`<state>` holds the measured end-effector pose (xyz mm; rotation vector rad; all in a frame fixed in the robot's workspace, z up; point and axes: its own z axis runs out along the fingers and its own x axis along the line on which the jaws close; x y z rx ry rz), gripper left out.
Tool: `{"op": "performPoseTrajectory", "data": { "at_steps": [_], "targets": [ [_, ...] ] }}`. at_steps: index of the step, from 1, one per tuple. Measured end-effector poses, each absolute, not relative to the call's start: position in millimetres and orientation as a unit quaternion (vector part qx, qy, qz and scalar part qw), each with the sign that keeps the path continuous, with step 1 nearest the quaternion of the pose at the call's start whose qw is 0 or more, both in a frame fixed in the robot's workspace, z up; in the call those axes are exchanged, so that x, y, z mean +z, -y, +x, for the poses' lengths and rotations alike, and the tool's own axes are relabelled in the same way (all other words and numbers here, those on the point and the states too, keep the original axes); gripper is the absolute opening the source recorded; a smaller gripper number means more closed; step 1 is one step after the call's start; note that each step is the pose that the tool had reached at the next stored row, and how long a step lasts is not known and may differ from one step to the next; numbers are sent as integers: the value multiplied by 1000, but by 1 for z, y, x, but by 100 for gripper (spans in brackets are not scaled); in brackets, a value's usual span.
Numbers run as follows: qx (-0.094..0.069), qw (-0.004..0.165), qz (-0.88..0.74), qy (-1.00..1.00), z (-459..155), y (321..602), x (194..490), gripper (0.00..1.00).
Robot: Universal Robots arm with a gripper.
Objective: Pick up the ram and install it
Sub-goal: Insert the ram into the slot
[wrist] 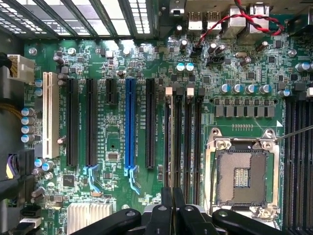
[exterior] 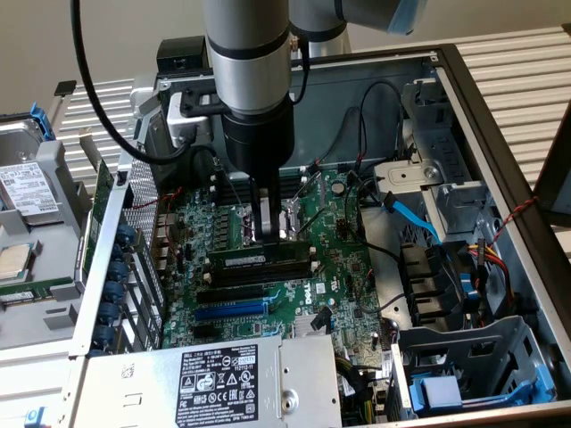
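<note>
Jaws: almost fully closed; the two slim black fingers [wrist: 178, 208] pinch the top edge of the ram [exterior: 260, 259] at about mid-length.
Ram position: upright on its long edge in one of the black memory slots [wrist: 188, 142], between the CPU socket [wrist: 242, 176] and the blue expansion slot [wrist: 129, 122]. It lies level along the slot; I cannot tell whether it is pressed fully home.
Ram look: long, thin and flat, a dark board with a small white label on its face.
Motherboard [exterior: 343, 267]: matte green, crowded with small chips and round silver-topped capacitors.
CPU socket: square, with a bare metal frame around an uncovered grid of contacts.
Blue expansion slot: a long, narrow strip of glossy plastic.
Case [exterior: 500, 178]: open grey sheet metal, with a flat blue cable [exterior: 412, 217] running across it.
</note>
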<state>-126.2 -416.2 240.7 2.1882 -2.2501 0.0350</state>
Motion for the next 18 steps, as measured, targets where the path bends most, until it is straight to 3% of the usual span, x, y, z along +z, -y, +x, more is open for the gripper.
{"op": "performPoseTrajectory", "data": {
  "at_steps": [18],
  "targets": [
    [11,2,692,722,-125,416,239,13]
  ]
}}
